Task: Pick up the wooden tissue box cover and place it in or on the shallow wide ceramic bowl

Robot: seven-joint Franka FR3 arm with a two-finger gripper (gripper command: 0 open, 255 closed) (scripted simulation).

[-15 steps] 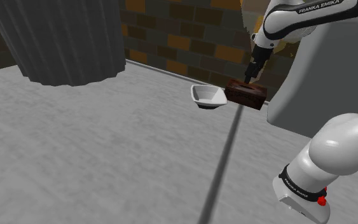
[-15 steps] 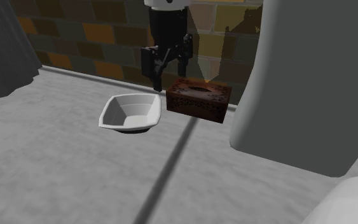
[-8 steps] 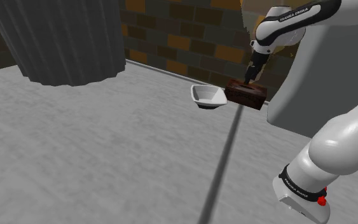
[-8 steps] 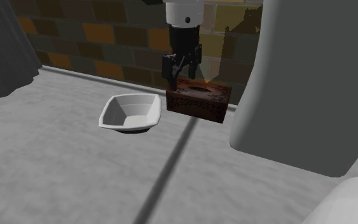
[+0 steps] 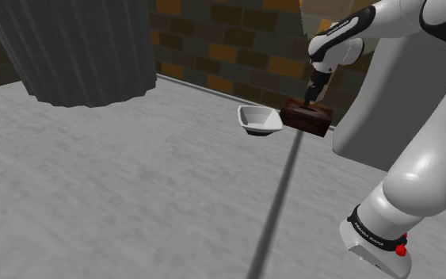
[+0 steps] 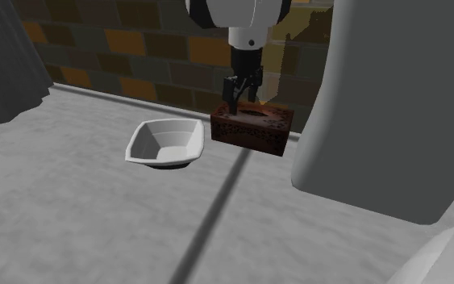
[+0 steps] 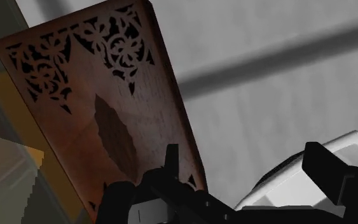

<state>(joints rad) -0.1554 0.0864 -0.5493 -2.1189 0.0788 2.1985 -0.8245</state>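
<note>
The tissue box cover (image 6: 251,129) is dark brown with carved fretwork and an oval slot on top (image 7: 117,133). It sits on the grey surface near the brick wall, just to the right of the white shallow bowl (image 6: 165,144) in the second exterior view. In the shoulder view the box (image 5: 308,119) lies right of the bowl (image 5: 259,120). My gripper (image 6: 237,101) hangs just above the box's top, at the end nearest the bowl, pointing down. It is open and holds nothing. In the wrist view one finger (image 7: 171,162) is over the box's edge, the other (image 7: 327,168) hides part of the bowl (image 7: 298,188) from view.
A tall pale grey block (image 6: 378,105) stands right beside the box on the side away from the bowl. A brick wall (image 5: 229,40) runs close behind. A big ribbed grey column (image 5: 86,47) stands far left. A dark seam (image 5: 280,198) crosses the surface.
The gripper has moved from above the gap between bowl and box to over the box's top, turning about its axis and dropping a little. Box and bowl have stayed put.
</note>
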